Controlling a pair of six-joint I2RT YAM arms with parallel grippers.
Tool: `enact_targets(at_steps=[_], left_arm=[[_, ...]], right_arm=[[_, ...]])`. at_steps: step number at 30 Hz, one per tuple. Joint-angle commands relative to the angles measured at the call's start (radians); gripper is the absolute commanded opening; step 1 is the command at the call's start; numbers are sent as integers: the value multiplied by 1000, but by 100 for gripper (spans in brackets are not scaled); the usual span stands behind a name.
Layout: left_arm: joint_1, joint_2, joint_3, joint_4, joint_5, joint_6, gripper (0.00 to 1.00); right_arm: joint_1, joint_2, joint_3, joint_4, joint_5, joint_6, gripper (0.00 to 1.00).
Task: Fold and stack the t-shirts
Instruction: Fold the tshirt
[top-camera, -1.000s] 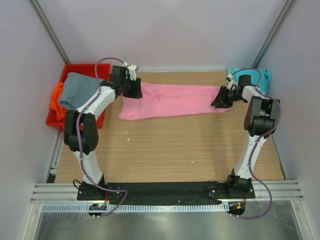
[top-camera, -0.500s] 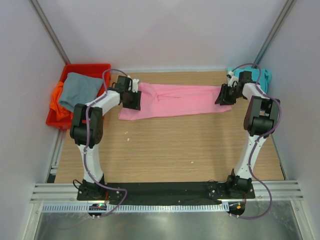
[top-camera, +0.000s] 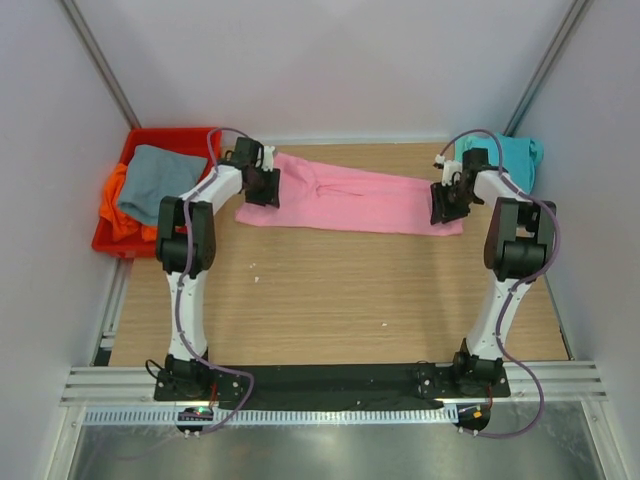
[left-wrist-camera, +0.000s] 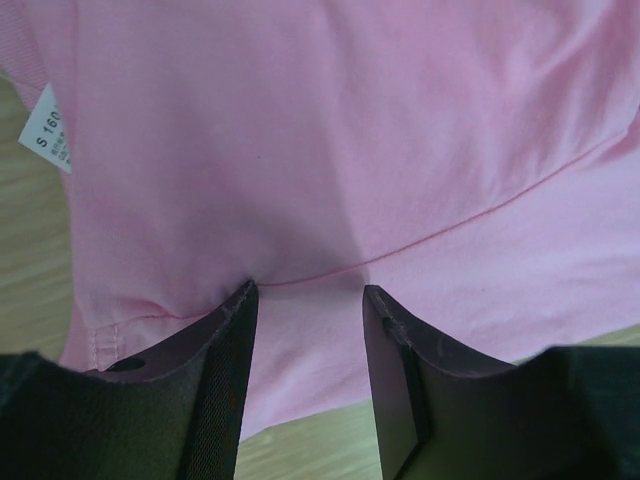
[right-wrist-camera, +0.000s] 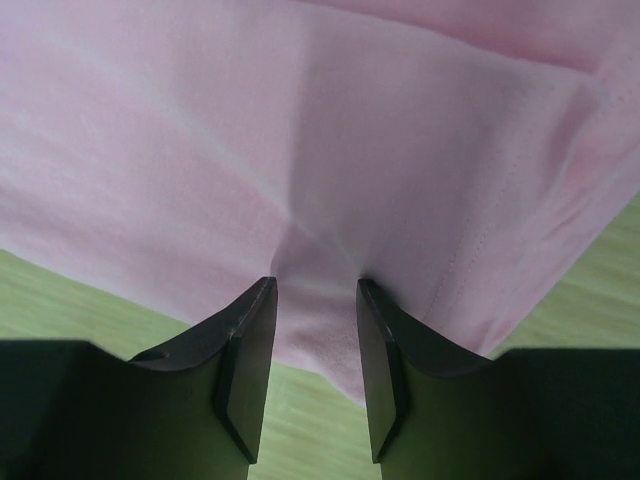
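Observation:
The pink t-shirt lies as a long folded band across the far part of the table. My left gripper is at its left end, and my right gripper is at its right end. In the left wrist view the jaws stand narrowly apart with pink cloth lying under the tips. The right wrist view shows the same: gripper, cloth. The teal t-shirt lies at the far right. The grey t-shirt lies on the orange one in the bin.
A red plastic bin stands at the far left, on the table's corner. Walls close in the table at the left, back and right. Bare wooden table top lies between the shirt and the arm bases.
The pink shirt has swung with the grippers. Its left end moved toward the back and its right end moved toward the front. The left gripper went back and the right gripper came forward.

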Motion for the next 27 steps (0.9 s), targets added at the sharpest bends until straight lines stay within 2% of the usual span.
enact_targets(at_steps=[1, 8, 11, 15, 22, 27], left_arm=[[18, 106, 121, -118, -12, 2, 48], [19, 194, 300, -166, -2, -13, 48], [19, 240, 426, -206, 6, -21, 49], [18, 277, 507, -222, -2, -24, 49], [10, 293, 541, -231, -40, -7, 50], [-2, 190, 482, -211, 32, 8, 49]], right_arm=[[4, -41, -101, -179, 117, -116, 44], [57, -167, -178, -282, 106, -155, 44], [106, -236, -199, -320, 97, -158, 44], [182, -325, -228, -351, 67, -159, 44], [334, -412, -244, -369, 60, -120, 44], [336, -512, -274, -262, 104, -100, 44]])
